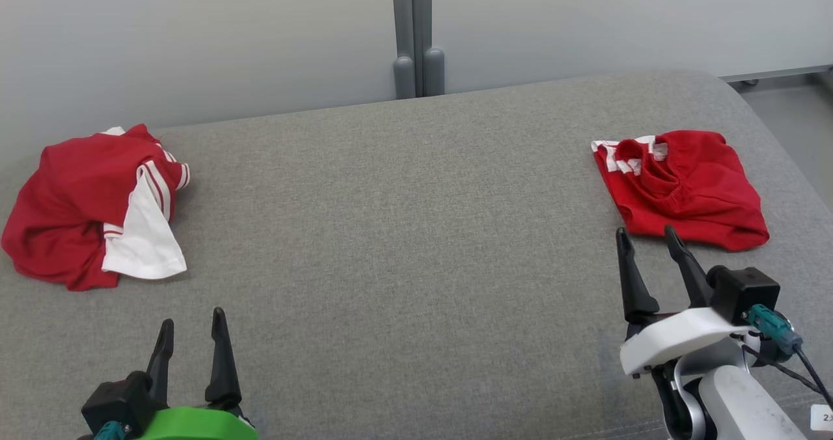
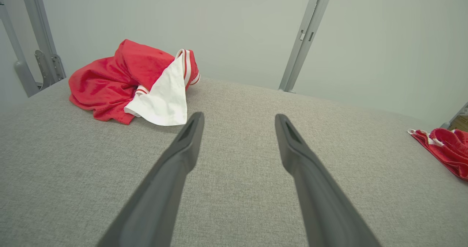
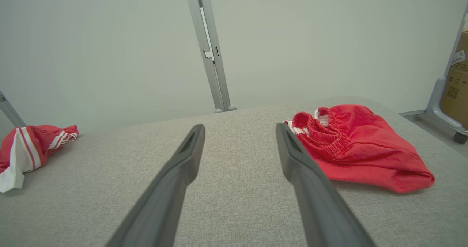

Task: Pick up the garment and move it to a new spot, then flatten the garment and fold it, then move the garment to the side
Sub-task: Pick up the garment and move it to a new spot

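Head view: a grey fabric-covered worktop (image 1: 403,232) is seen spanning the frame, backed by a pale wall and a grey post (image 1: 413,30) at the upper centre. A crumpled garment (image 1: 91,209), red with a white panel and red-and-white stripes, is heaped on the worktop at the left edge of the frame. A folded garment (image 1: 680,186), red with a gathered elastic waistband and a striped white patch, is laid flat at the upper right. The left end effector (image 1: 193,317), carried on a green mount at the lower left, is held with its two dark fingers spread apart and empty, well apart from the crumpled garment. The right end effector (image 1: 646,232), carried on a white mount at the lower right, is likewise spread and empty; its tips are seen just beside the near edge of the folded garment, though contact cannot be told. A white tag (image 1: 823,417) at the lower right corner is cut off by the frame edge, and only a "2" can be made out. In the right wrist view a cardboard box (image 3: 455,82) is seen at the right edge, marked with a white label and dark printed symbols too small to be read.
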